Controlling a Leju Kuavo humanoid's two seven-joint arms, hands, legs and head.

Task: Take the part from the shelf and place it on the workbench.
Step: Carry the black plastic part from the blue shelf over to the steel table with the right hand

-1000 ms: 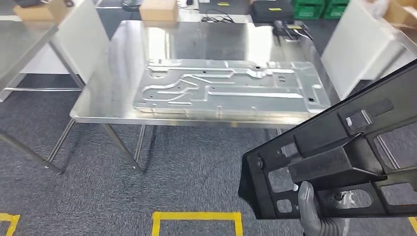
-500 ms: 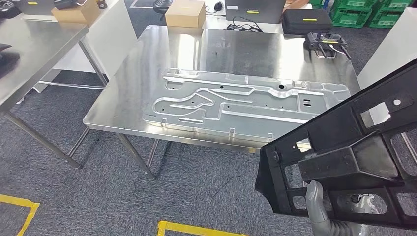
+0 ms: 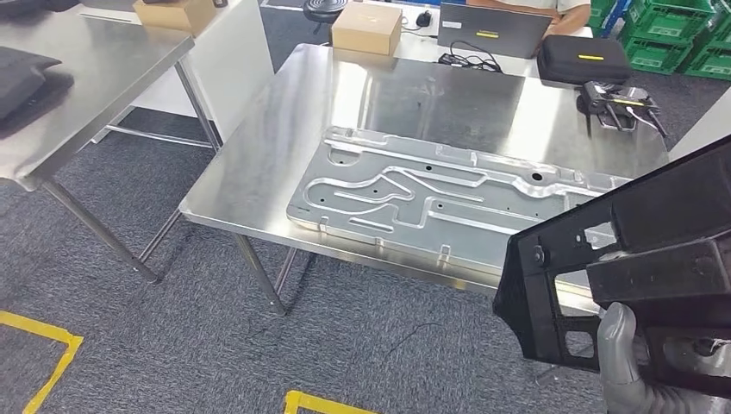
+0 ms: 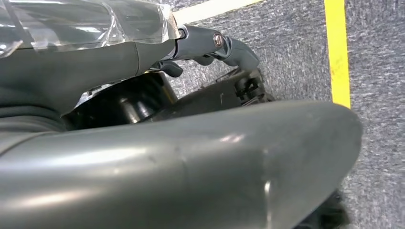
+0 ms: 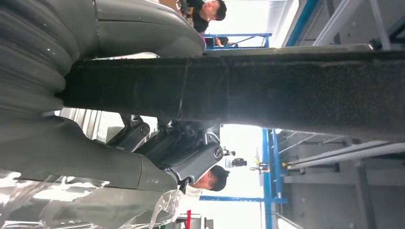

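Your right hand (image 3: 622, 362) grips the near edge of the black part (image 3: 638, 276), thumb wrapped over its frame; in the right wrist view the fingers (image 5: 143, 133) curl around one of its bars. The part hangs tilted in the air at the near right, just off the near right corner of the steel bench (image 3: 259, 164). A silver stamped panel (image 3: 431, 203) lies flat on the bench. The left hand (image 4: 210, 43) is set open.
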